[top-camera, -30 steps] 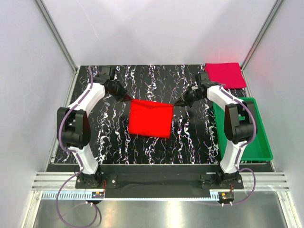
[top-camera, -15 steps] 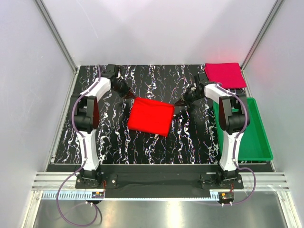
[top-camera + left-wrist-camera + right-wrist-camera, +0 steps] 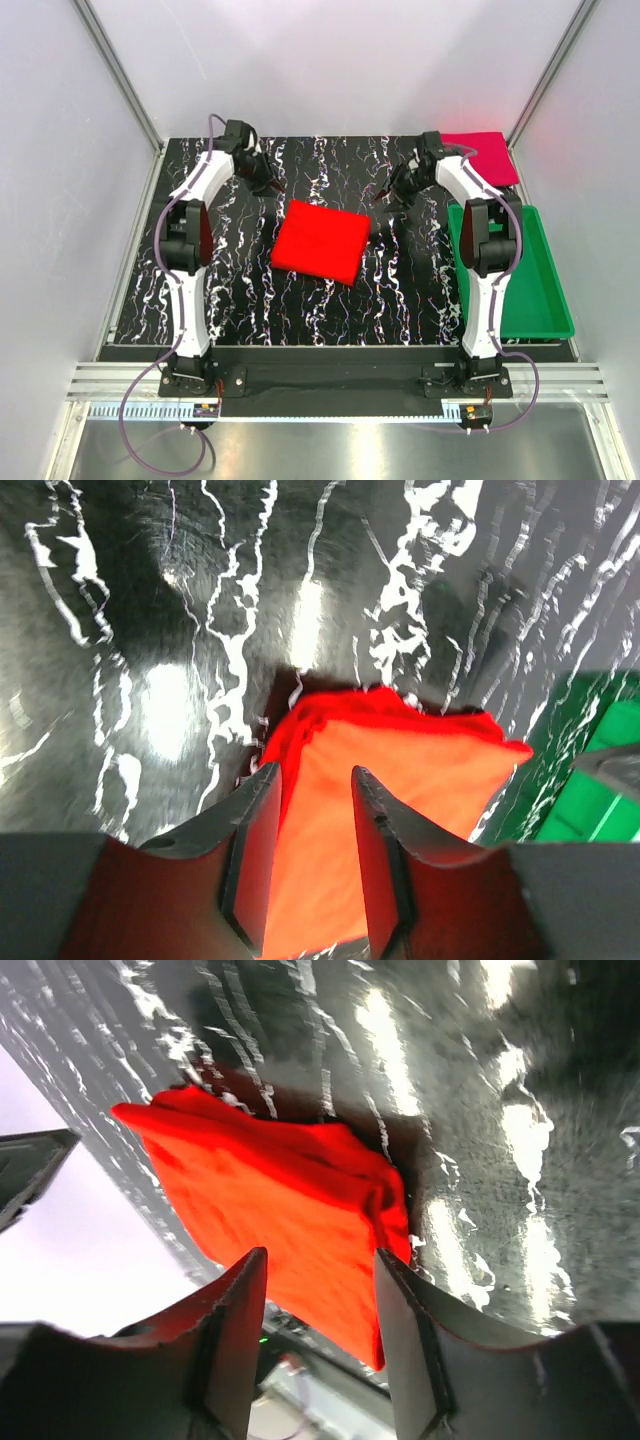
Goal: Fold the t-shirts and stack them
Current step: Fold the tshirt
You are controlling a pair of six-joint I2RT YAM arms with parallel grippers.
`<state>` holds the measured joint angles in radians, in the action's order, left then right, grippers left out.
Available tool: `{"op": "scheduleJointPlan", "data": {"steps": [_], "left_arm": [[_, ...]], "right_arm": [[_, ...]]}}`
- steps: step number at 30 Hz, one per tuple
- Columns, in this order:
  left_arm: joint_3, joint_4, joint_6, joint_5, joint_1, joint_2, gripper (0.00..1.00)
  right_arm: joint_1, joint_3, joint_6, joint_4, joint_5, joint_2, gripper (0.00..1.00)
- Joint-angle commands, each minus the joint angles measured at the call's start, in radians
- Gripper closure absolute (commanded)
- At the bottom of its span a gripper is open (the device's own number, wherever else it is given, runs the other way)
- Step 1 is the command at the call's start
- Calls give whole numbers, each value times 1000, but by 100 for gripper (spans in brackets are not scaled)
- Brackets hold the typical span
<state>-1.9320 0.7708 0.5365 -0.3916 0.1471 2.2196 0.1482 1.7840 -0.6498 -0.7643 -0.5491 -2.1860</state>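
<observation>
Both jaws apart, empty: left gripper point(image 3: 312, 780), right gripper point(image 3: 320, 1260). I see the red shirt point(image 3: 320, 241) folded flat on the desk point(image 3: 240, 285), longer side running left-right, skewed clockwise.

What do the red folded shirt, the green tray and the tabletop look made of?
Red shirt: soft matte cloth, probably cotton knit; layered, wrinkled edges. Green tray: rigid smooth plastic, judging by even colour and straight raised rim. Tabletop: glossy black surface with white marble-like veins, possibly printed; it mirrors light.
</observation>
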Motion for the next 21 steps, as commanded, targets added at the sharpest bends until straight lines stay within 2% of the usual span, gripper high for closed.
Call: {"op": "scheduleJointPlan", "data": {"steps": [1,5,6,9,10,16,18,21], "left_arm": [[2,12,-79,25,25,-136,60],[51,-34,-69,-82,84,-129,61],[68,-82,-60,-158,91,-120,61],[126,-142,-66,-211,112,-71,61],[133,-156,-73,-211,114,-58,61],[64,-124,-182,-175,102,63,60],[82,-107,-184,-150,100,20,59],[174,-114,-187,-80,114,-147,55]], "right_arm": [[30,72,147,-90,29,62,46],[117,83,127,-24,-138,-4,46],[131,68,68,12,-170,-14,46],[146,-24,-55,280,-251,-37,48],[142,-40,-66,302,-252,-56,48],[96,-122,16,315,-227,-103,51],[82,-135,62,274,-187,-75,51],[86,-104,140,154,-125,8,49]]}}
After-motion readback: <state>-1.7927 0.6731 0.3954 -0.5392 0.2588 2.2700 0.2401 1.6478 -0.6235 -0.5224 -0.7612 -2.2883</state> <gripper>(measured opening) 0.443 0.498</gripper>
